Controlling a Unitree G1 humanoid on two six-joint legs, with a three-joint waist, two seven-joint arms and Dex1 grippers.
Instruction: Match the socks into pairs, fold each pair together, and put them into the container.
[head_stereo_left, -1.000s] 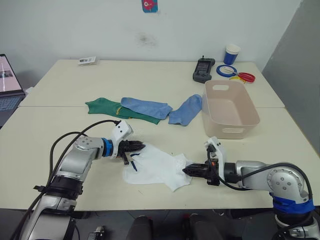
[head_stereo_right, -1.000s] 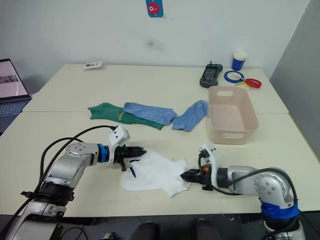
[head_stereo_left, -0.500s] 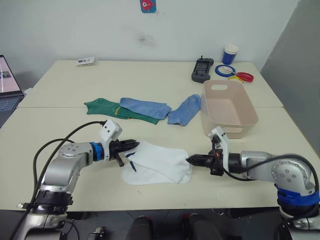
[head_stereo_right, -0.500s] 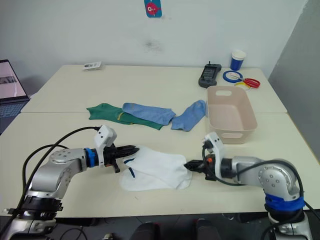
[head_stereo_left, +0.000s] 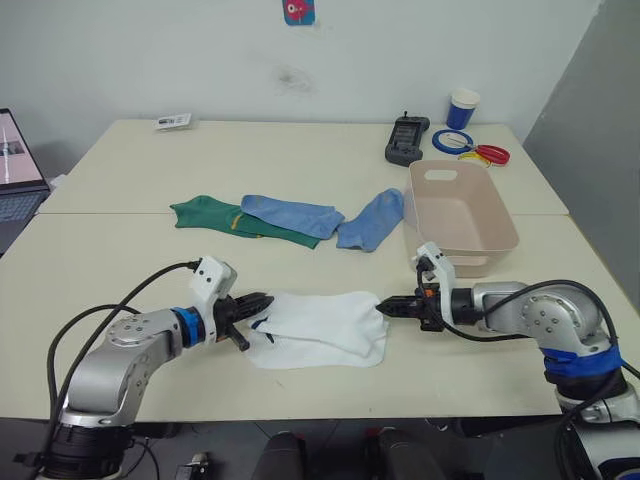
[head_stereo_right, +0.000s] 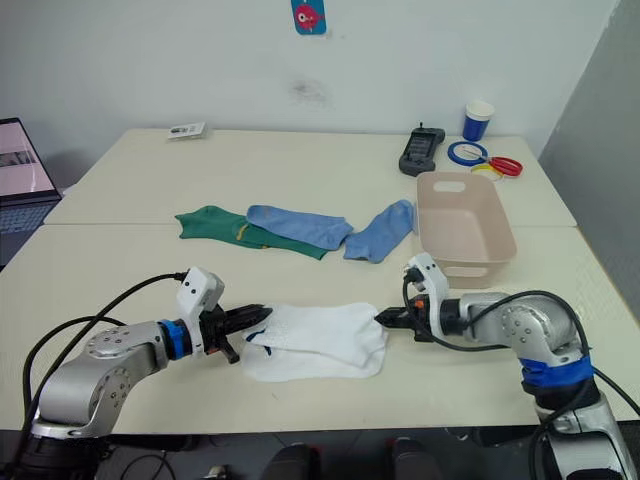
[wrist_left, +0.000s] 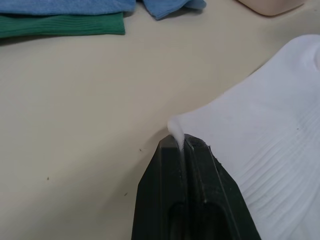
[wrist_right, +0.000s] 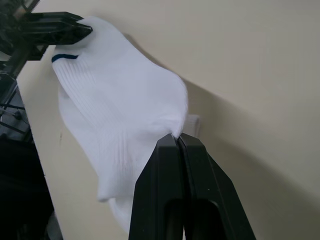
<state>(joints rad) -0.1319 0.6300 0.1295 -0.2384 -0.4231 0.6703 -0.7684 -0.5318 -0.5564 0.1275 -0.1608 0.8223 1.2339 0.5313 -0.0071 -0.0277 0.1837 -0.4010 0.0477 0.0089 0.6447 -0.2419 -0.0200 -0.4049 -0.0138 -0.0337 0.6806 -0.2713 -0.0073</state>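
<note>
On table (head_stereo_left: 330, 385) — white socks (head_stereo_left: 325, 328) (stretched) between both clamped pincers.

Both head eyes look forward and down over the pale cream bench (head_stereo_left: 330, 170); each wrist camera sits close behind pinched soft white ankle socks (wrist_right: 125, 100).

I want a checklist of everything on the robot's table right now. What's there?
Surface: beige table, two tops pushed together.
Job's things: white socks stretched between the grippers; blue socks and green socks behind; container with nothing seen inside.
Clutter: paper cup, tape rings, black handset, small card.
Grippers: left gripper and right gripper each pinch a sock end.
Cables: black ones along both arms.
Surroundings: laptop, wall sticker.
</note>
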